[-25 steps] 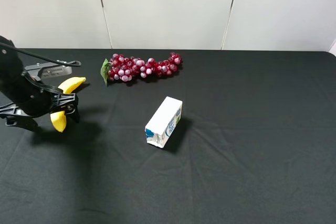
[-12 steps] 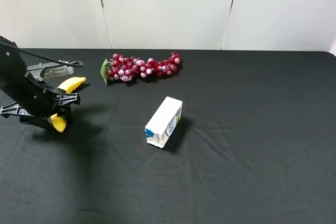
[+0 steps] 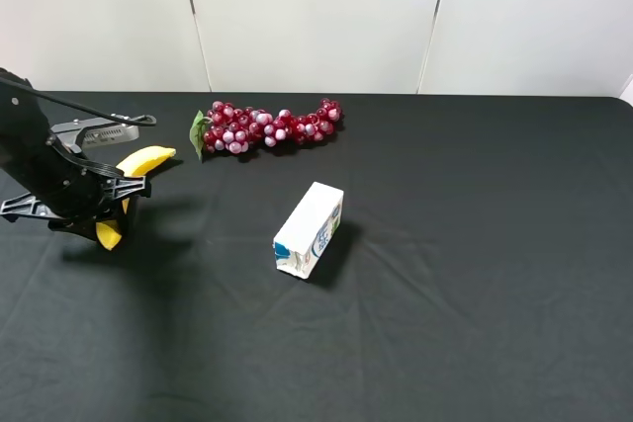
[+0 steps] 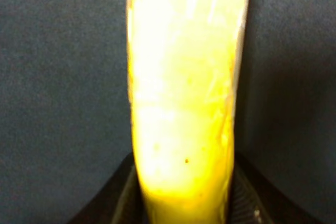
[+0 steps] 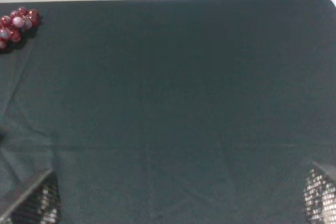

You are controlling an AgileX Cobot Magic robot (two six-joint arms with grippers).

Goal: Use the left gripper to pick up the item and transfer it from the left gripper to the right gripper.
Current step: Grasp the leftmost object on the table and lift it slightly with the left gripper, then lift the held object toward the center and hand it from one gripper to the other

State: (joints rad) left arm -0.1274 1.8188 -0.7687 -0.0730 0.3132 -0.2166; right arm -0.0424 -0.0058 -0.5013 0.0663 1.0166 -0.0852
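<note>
Closest in, on the left wrist view, the left gripper point(image 3: 107, 203) is clamping the banana point(image 4: 184, 103). Both black jaws are pressing on its sides, and the fruit is running lengthwise away from the camera over the black cloth point(image 3: 475, 274). From the high camera, I am reading the grip as sitting below mid-length, at the far left of the table. The short end is pointing down and the long end is sticking out toward the back. I cannot tell whether the low tip is touching the cloth. I am judging the skin smooth and rounded, so an off-centre pinch could be letting it pivot or slide once I start lifting. The carton point(image 3: 309, 229) is lying well apart, near the middle, on the likely path toward the other arm. A low carry risks clipping it. Farther back, the grapes point(image 3: 272, 126) are lying near the banana's long tip, and a swing could be brushing them. The right gripper point(image 5: 178, 203) is showing only in its own view, with its fingers spread wide and nothing between them.
</note>
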